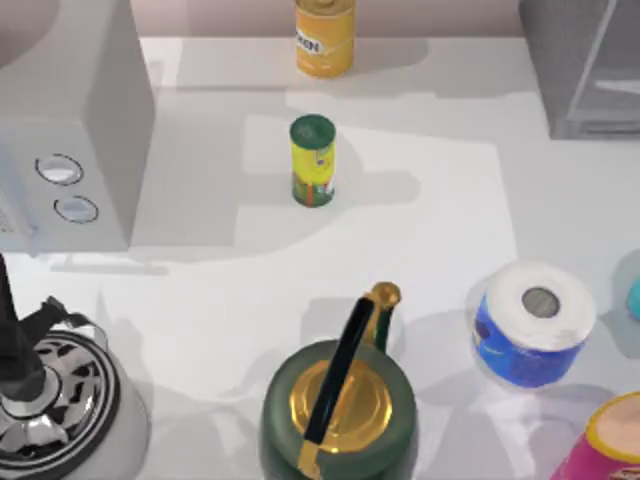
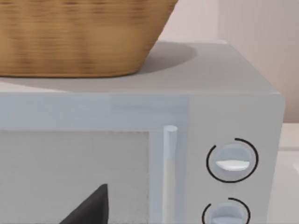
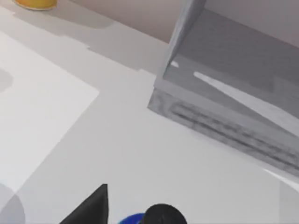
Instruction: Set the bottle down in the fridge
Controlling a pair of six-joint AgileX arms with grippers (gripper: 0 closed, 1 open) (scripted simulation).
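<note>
Top view puts the large plain grey box-shaped fridge (image 1: 580, 70) at the table's far right corner, with its translucent glassy door panel swung open. Opposite it, at the far left, stands the grey box with two round knobs (image 1: 70, 130), and the left wrist view shows a woven wicker basket (image 2: 79, 37) resting on top of that box. The white tabletop (image 1: 430, 210) between them is bare enough for a carry toward the fridge.

Next in size, a dark green kettle with a gold lid (image 1: 340, 410) sits at the near edge. A white paper roll in a blue wrapper (image 1: 530, 325) stands to its right. A yellow can with a green lid (image 1: 313, 160) is mid-table, and an orange-yellow can (image 1: 325, 38) is at the far edge.

Smallest, the teal-blue bottle (image 1: 634, 298) shows as a sliver at the right edge, on the table and well apart from the fridge.

Neither gripper's fingers can be read, so I cannot tell how far open they are or whether either holds anything. By my judgement the task has barely begun: the door is open, while grasping, carrying and placing remain.
</note>
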